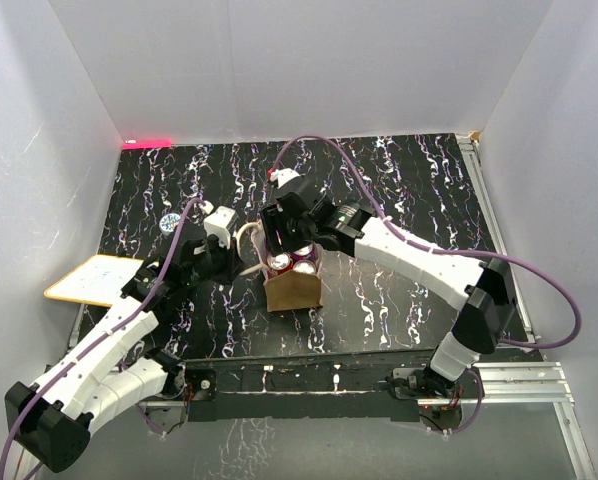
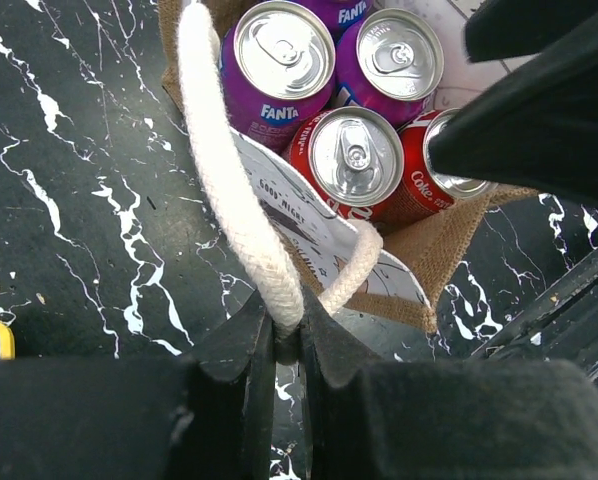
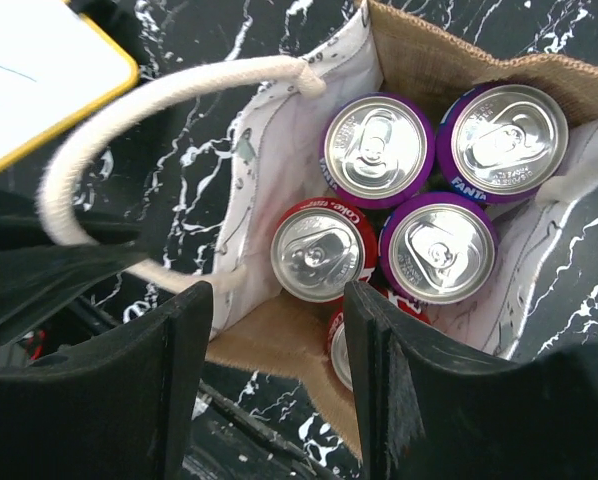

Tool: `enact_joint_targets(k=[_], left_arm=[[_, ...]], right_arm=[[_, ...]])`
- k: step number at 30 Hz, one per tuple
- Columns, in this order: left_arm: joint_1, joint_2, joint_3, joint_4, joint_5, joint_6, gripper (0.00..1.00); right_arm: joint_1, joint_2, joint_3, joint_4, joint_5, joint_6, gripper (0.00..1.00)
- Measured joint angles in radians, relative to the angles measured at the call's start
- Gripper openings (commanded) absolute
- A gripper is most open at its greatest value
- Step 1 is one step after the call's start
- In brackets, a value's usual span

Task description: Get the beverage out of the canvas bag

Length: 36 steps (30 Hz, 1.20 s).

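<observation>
Left gripper point(image 2: 287, 335) pinches one cream loop handle point(image 2: 229, 190) of the canvas bag point(image 1: 295, 291), which stands upright on the black marbled table point(image 1: 409, 190). Right gripper point(image 3: 277, 320) hangs half open above the bag's open mouth, over a red Coke can point(image 3: 319, 255) beside purple Fanta cans point(image 3: 377, 150).

— Where's the left arm point(image 1: 109, 340)?
— Stretched from lower left toward centre, the left gripper point(image 2: 287, 328) pinched tight on a cream rope handle point(image 2: 229, 200).
— And the right arm point(image 1: 419, 255)?
— Arched in from lower right, the right gripper point(image 3: 277, 295) pointing down, jaws half open.
</observation>
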Motion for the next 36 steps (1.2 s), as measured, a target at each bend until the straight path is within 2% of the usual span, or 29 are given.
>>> enact_joint_targets(k=[9,14,18,22,27,36], left_arm=[[0.0,-0.069,-0.003,-0.003,-0.057,0.002,0.0],[0.0,-0.097,-0.004,-0.001,-0.07,0.002,0.0],[0.0,-0.097,-0.004,-0.001,-0.072,0.002,0.0],[0.0,-0.097,-0.005,-0.001,-0.072,0.002,0.0],[0.0,-0.097,-0.005,-0.001,-0.072,0.002,0.0],[0.0,-0.099,-0.005,-0.001,-0.078,0.002,0.0]], right_arm=[[0.019,0.102,0.001,-0.03,0.037,-0.008,0.59],[0.041,0.181,0.032,-0.071,0.09,-0.015,0.67],[0.067,0.245,0.06,-0.109,0.135,-0.018,0.68],[0.092,0.266,0.068,-0.14,0.184,-0.02,0.69],[0.103,0.291,0.089,-0.155,0.214,-0.02,0.75],[0.106,0.358,0.111,-0.152,0.248,-0.022,0.76]])
